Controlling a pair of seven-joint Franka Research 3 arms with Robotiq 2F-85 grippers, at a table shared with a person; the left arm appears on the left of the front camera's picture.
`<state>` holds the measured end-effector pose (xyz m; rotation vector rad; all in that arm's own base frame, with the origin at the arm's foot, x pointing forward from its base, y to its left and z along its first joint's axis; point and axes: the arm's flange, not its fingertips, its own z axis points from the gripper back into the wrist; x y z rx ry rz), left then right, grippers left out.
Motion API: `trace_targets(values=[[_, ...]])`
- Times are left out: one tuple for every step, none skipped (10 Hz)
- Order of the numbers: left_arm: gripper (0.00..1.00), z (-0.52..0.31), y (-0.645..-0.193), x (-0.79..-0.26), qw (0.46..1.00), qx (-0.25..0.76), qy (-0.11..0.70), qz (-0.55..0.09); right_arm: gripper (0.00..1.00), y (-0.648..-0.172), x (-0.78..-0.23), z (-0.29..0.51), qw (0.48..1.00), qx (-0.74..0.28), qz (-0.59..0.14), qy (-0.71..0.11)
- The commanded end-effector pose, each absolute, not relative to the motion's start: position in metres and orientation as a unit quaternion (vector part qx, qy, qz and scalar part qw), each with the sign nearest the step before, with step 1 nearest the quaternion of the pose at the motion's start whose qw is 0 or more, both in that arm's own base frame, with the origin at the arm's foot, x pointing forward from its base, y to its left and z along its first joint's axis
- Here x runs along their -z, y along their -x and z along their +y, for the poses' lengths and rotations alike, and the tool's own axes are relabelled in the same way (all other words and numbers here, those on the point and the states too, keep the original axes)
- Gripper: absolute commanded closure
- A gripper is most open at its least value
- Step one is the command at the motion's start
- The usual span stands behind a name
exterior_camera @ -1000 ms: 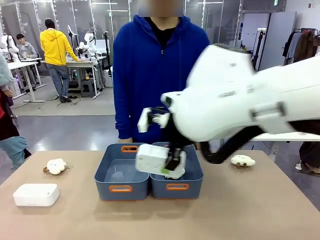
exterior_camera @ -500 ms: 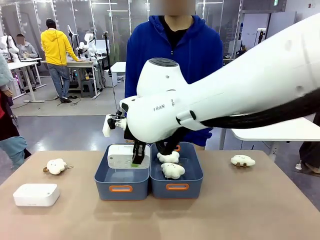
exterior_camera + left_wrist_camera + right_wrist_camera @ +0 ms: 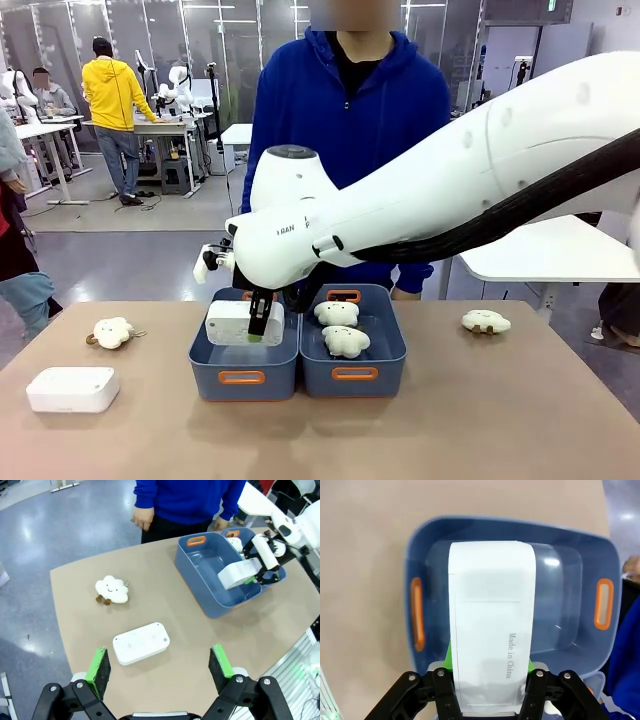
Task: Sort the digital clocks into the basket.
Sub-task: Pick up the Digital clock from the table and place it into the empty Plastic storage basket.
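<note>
Across the tan table, a person in blue stands before a grey-floored lab. Center frame, the right gripper clamps a white clock just inside the left basket, perhaps not touching its floor. Lower left, the second clock lies near the table edge, bare table around it, ahead of the spread-open left gripper.
</note>
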<state>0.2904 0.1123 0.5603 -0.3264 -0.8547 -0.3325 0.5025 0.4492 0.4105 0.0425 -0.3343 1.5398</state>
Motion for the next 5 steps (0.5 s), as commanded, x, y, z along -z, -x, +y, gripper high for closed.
trace_targets(values=[[0.00, 0.112, -0.292, -0.560, 0.884, 0.161, 0.158, -0.410, 0.65, -0.514, -0.403, 0.457, 0.721, -0.680, -0.130, -0.017], [0.00, 0.112, -0.292, -0.560, 0.884, 0.161, 0.158, -0.410, 0.41, -0.514, -0.396, 0.457, 0.722, -0.680, -0.122, -0.017], [0.00, 0.112, -0.292, -0.560, 0.884, 0.161, 0.158, -0.410, 0.34, -0.512, -0.390, 0.456, 0.726, -0.679, -0.110, -0.020], [0.00, 0.112, -0.292, -0.560, 0.884, 0.161, 0.158, -0.410, 0.18, -0.510, -0.387, 0.455, 0.726, -0.679, -0.107, -0.017], [0.00, 0.112, -0.292, -0.560, 0.884, 0.161, 0.158, -0.410, 0.09, -0.509, -0.387, 0.452, 0.726, -0.678, -0.110, -0.015]])
